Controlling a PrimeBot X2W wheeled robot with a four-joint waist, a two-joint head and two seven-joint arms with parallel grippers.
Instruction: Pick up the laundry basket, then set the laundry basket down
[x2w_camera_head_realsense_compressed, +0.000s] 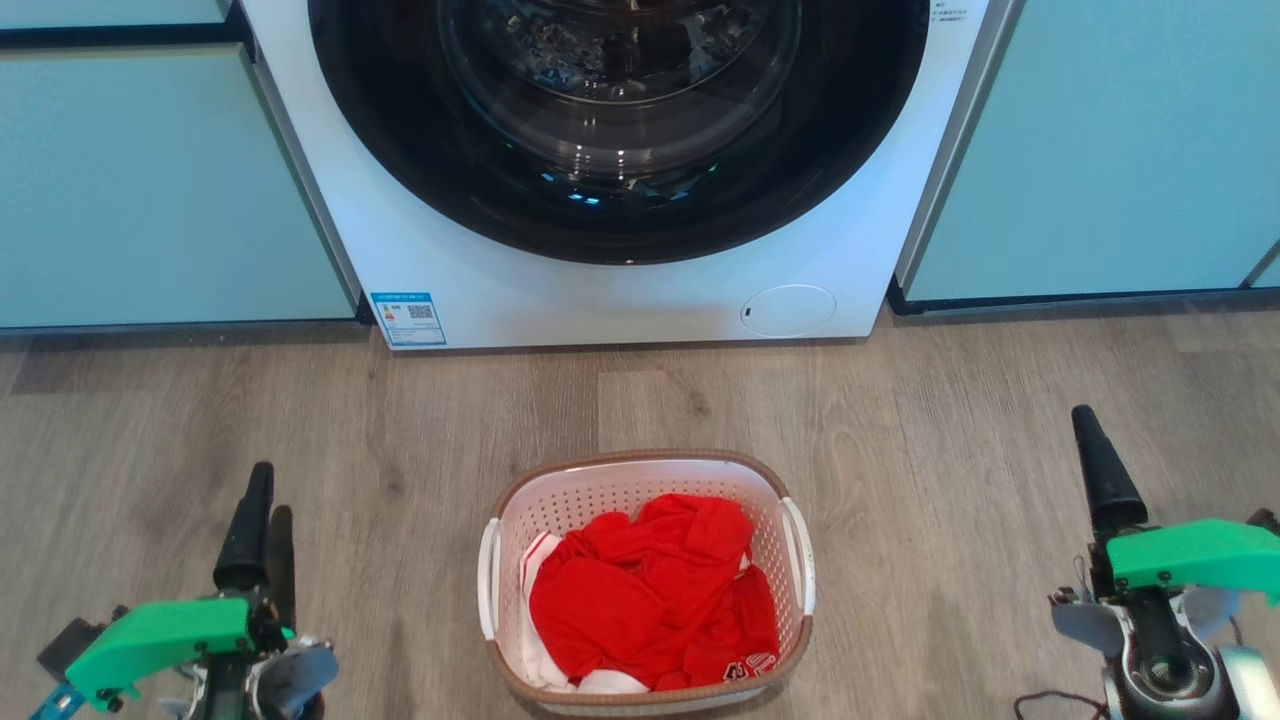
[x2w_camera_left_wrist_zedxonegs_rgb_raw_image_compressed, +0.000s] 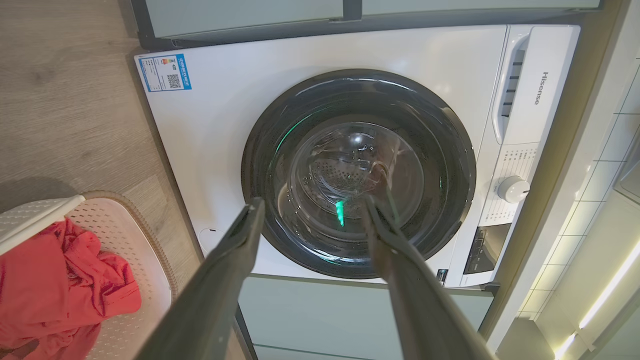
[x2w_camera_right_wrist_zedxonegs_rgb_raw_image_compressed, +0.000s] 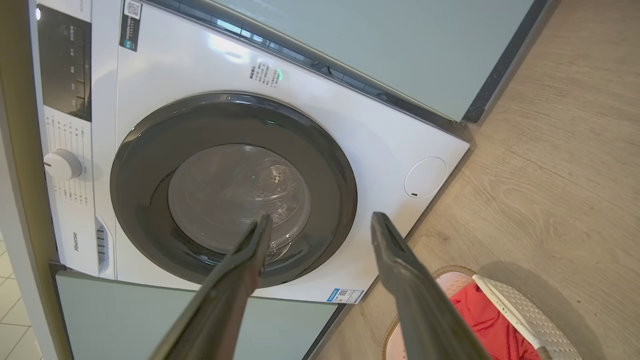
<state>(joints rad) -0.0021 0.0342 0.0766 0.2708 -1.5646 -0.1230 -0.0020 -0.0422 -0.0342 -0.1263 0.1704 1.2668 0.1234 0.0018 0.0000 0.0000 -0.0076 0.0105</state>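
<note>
Wood-plank floor (x2w_camera_head_realsense_compressed: 950, 430) fronting a white washing machine (x2w_camera_head_realsense_compressed: 620, 300), pale green cabinets (x2w_camera_head_realsense_compressed: 150, 190) either side. Left tool (x2w_camera_left_wrist_zedxonegs_rgb_raw_image_compressed: 314, 202): fingers spread, nothing between them, aimed toward the machine's round door. Right tool (x2w_camera_right_wrist_zedxonegs_rgb_raw_image_compressed: 321, 219): likewise spread and empty. Laundry basket (x2w_camera_head_realsense_compressed: 640, 458) sits on the floor between the two tools, well apart from both, short of the machine. Red clothing (x2w_camera_head_realsense_compressed: 650, 600) heaped inside it, a little white fabric showing underneath.

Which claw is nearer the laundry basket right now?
Left. The left claw hangs beside the laundry basket, off its left handle; the right claw stands farther out on its right.
</note>
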